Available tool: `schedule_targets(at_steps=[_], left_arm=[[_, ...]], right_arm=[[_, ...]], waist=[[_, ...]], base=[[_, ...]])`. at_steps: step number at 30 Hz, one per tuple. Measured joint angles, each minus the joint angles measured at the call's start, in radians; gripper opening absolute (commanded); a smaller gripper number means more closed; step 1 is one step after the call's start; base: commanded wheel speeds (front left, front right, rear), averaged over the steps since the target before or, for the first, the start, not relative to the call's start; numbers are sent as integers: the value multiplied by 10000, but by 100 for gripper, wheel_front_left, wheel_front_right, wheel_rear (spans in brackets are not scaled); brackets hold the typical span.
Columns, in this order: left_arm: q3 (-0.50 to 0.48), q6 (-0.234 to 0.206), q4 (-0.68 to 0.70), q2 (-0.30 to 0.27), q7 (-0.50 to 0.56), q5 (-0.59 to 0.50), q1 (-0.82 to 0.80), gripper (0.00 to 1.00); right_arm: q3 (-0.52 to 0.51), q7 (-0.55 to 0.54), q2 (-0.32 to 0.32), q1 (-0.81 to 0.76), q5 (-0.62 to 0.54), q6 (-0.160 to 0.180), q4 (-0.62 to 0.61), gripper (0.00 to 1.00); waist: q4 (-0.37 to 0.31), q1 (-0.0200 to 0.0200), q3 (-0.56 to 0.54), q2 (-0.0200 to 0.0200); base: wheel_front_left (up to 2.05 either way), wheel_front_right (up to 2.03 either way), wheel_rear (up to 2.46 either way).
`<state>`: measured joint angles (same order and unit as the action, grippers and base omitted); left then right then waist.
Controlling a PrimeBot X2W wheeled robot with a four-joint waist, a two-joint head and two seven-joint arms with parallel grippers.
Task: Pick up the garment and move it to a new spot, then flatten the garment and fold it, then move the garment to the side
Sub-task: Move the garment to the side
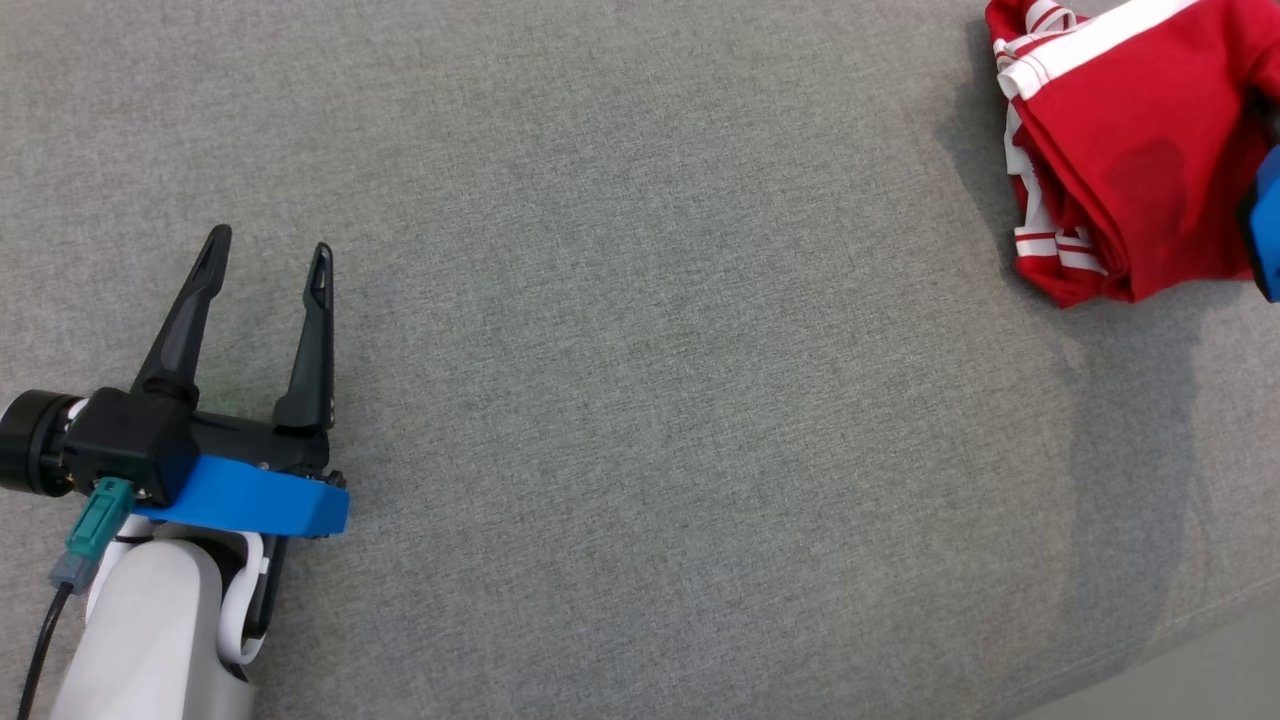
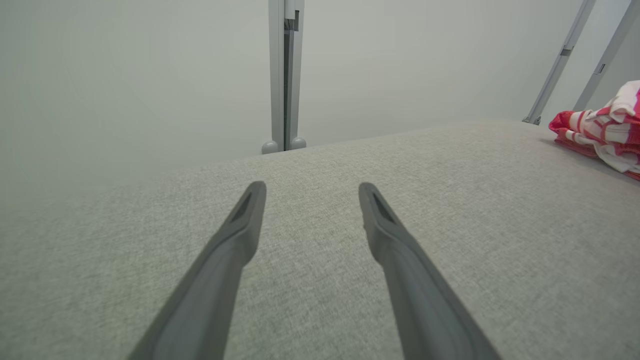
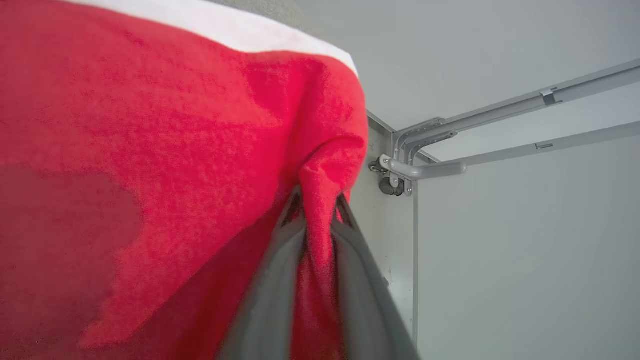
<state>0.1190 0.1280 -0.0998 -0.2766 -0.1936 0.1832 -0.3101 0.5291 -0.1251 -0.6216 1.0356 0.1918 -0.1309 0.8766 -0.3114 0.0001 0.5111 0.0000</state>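
The garment (image 1: pixel 1130 150) is red with white stripes, folded in a layered bundle at the upper right of the grey surface in the head view. In the left wrist view the garment (image 2: pixel 607 132) shows at the far right edge. A pinched fold of the garment (image 3: pixel 320 190) sits between the two fingers of my right gripper (image 3: pixel 318 205), which is shut on it; the red cloth hangs to the left of the fingers. A blue piece of the right arm (image 1: pixel 1265 230) shows at the right edge. My left gripper (image 1: pixel 268 255) is open at the lower left, far from the garment, with nothing between its fingers (image 2: pixel 250 210).
The grey fabric surface (image 1: pixel 640 400) spreads across the middle between the two arms. Its front edge (image 1: pixel 1170 660) runs at the lower right. Grey metal frame posts (image 2: pixel 285 75) and pale walls stand beyond the surface's far edge.
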Motion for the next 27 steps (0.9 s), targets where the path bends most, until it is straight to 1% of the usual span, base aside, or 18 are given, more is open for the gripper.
schedule_targets(at_steps=[1, 2, 6, 9, 13, 16, 19, 22, 25, 27], left_arm=[[25, -8, 17, 0, 27, 0, -6, 100], [54, -33, 25, 2, 42, 2, -8, 100], [159, -52, 50, 13, 58, 4, -8, 100], [167, -77, -56, 23, 2, 29, 4, 100], [222, -150, -341, 245, -192, 155, 192, 100], [232, -213, -593, 372, -320, 274, 401, 100], [228, -282, -884, 598, -454, 407, 649, 100], [153, -382, -1133, 780, -550, 581, 961, 100], [92, -397, -1302, 970, -612, 759, 1298, 100], [61, -399, -1430, 1062, -639, 826, 1507, 100]], right_arm=[[-150, 127, 52, -4, -209, 0, 142, 96], [-382, 221, 119, -18, -339, 0, 311, 100], [-1235, 671, 443, -119, -955, 0, 802, 100], [-1866, 989, 802, -323, -1427, 0, 972, 100], [-2871, 1244, 1177, -753, -1766, 2, 1104, 100], [-3584, 1682, 1574, -1293, -1783, 0, 972, 100], [-4270, 2242, 2061, -2017, -1634, 2, 508, 100], [-4815, 2731, 2594, -2985, -1394, 2, -286, 100], [-5242, 2857, 3080, -4166, -978, 0, -1292, 100], [-5616, 2859, 3246, -4994, -851, 2, -2096, 100]], waist=[[9, 0, -10, 0], [21, 0, -21, 0], [74, 1, -136, 0], [145, 0, -347, 0], [381, -1, -913, 0], [565, -1, -1425, 0], [803, -2, -2006, 0], [1061, -2, -2594, 0], [1327, -3, -3146, 0], [1548, -3, -3463, 0]], base=[[0, 0, 0], [0, 0, 0], [0, 0, 0], [0, 0, 0], [0, 0, 0], [0, 0, 0], [0, 0, 0], [0, 0, 0], [0, 0, 0], [0, 0, 0]])
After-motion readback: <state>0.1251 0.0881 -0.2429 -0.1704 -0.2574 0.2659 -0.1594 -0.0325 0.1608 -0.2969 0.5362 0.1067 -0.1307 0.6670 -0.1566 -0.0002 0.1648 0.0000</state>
